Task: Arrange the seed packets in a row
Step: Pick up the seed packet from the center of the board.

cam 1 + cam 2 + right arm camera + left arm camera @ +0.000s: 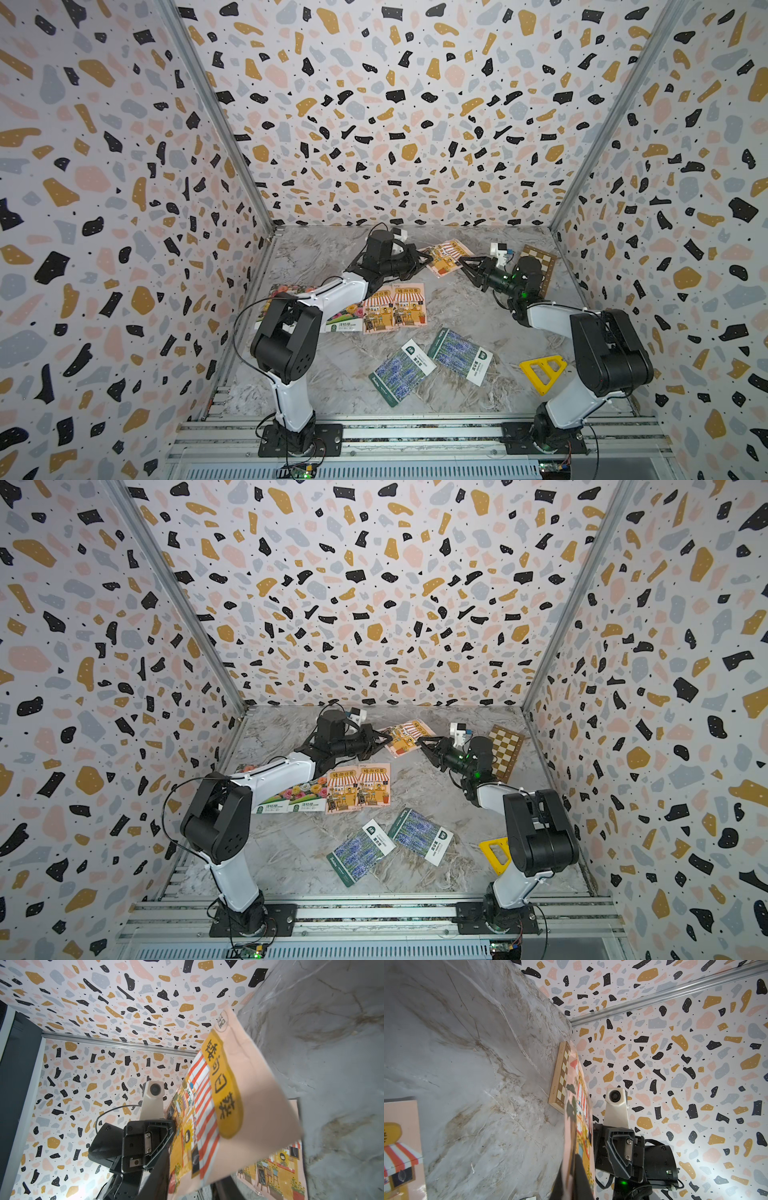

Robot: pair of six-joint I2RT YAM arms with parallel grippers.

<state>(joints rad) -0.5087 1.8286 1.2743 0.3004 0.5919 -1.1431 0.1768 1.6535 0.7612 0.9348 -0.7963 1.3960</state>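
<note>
A pink-orange awning seed packet (446, 255) (409, 735) hangs above the table at the back centre. My left gripper (428, 259) (572, 1167) is shut on its left edge. My right gripper (461, 261) (193, 1184) straddles its opposite edge with the jaws a little apart. A sliver of table shows between the packet (228, 1105) and one finger. Two more awning packets (376, 309) (409, 305) lie side by side mid-table. Flower packets (309, 793) (274, 802) lie to their left, partly under the left arm. Two lavender packets (401, 372) (459, 357) lie askew nearer the front.
A wooden checkerboard (538, 266) lies at the back right, behind my right wrist. A yellow triangular frame (542, 370) sits at the front right beside the right arm. Patterned walls close the table on three sides.
</note>
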